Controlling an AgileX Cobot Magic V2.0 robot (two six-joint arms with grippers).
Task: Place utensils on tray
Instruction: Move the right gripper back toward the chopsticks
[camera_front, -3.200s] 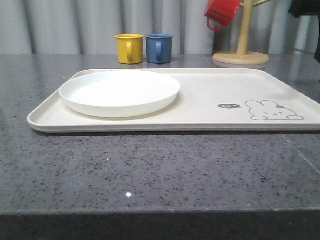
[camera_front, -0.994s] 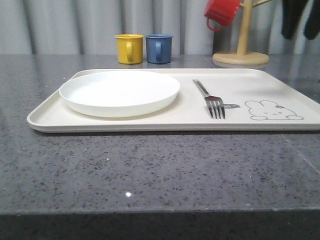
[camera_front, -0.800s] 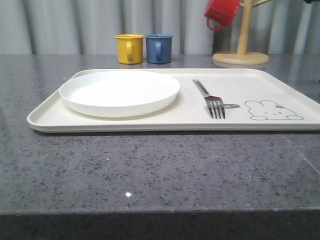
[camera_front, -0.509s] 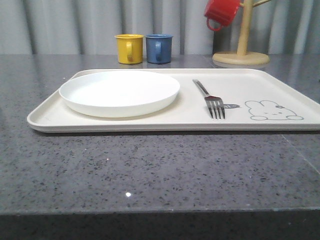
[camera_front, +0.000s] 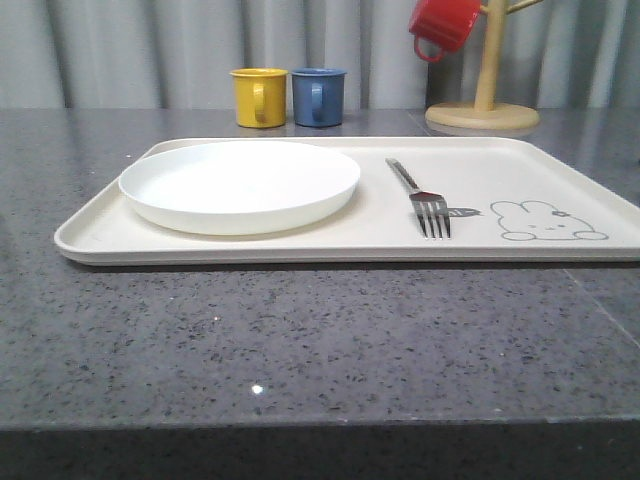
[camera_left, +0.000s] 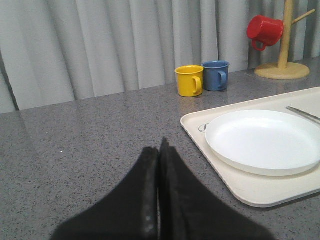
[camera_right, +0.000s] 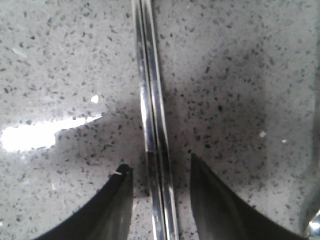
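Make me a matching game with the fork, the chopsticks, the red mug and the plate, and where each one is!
Things:
1. fork
2. chopsticks
3. red mug
4. plate

Places:
A. hanging on the wooden mug stand
B. on the left part of the tray
C. on the grey counter between the right gripper's open fingers
D. on the tray beside the rabbit drawing

Pairs: 1-D, 2-C, 3-A, 4-B

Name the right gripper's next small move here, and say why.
Probably close and lift. The right gripper hangs open over the grey stone counter, its fingers on either side of the slim silver metal chopsticks, which lie together between them. The white plate and the silver four-tined fork are on the cream rectangular tray.
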